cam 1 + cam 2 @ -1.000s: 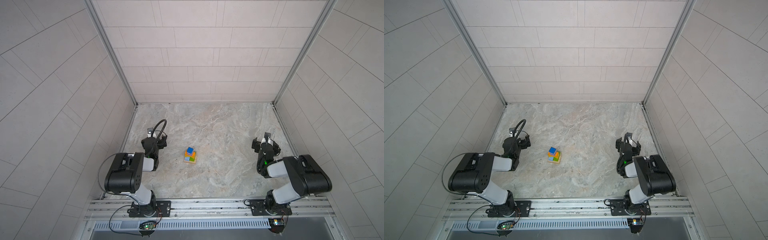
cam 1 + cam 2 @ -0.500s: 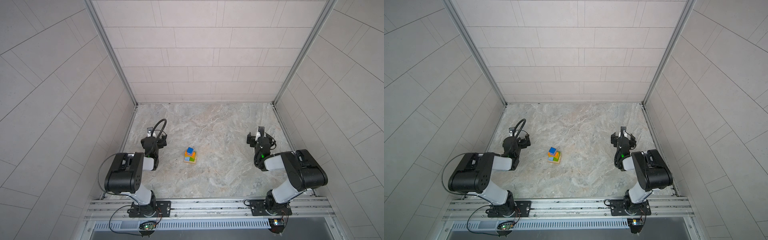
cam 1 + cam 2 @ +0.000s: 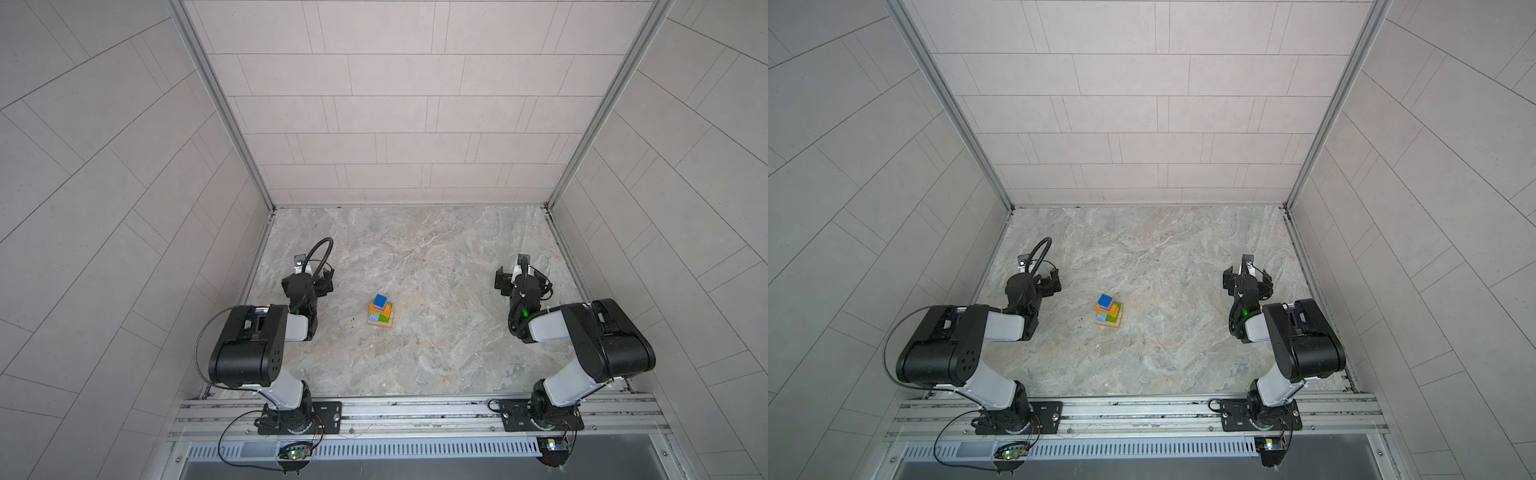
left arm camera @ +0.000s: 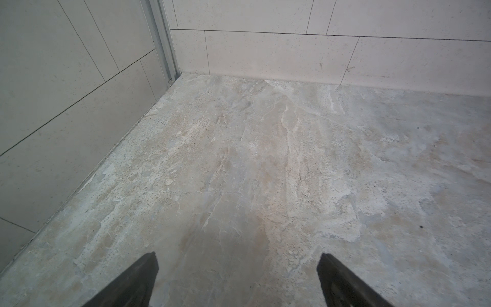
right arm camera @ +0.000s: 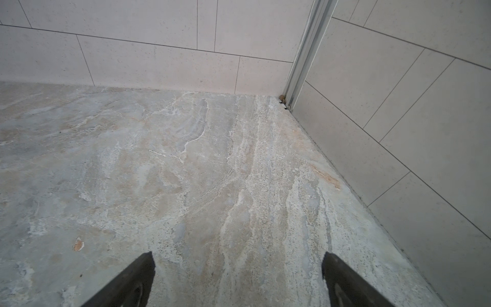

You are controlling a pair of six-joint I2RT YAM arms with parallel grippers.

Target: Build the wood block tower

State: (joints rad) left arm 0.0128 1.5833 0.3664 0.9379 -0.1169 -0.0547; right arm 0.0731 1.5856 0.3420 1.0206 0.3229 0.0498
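Tagger: Right hand point(image 3: 520, 277) has moved since the earlier frame. It swung a bit toward the back wall point(image 3: 395, 166) and the middle, and the wrist turned. Left hand point(image 3: 309, 283) is basically in the same spot.

Checker: Hand states?

Tagger: Both are spread wide with nothing between the jaws. Each wrist view shows only bare surface point(image 4: 265, 159) ahead.

Checker: Tower?

Tagger: Wood block tower point(image 3: 380, 312) stands near the middle of the surface and shows in both top views point(image 3: 1108, 311). It's an upright stack with a blue cube point(image 3: 380, 300) on top and a tan base on the surface. The layers look slightly twisted against each other.

Checker: Key relation?

Tagger: Both hands point at the back wall. So the tower lies off to each one's inner side and a little back toward the front rail point(image 3: 415, 409). Neither wrist camera catches it. The left hand is nearer; the right is well apart.

Checker: Loose blocks?

Tagger: None visible. My read is that stacking is done and the arms are parked. If a fix is needed, the left arm has the shorter reach, but it must turn inward first.
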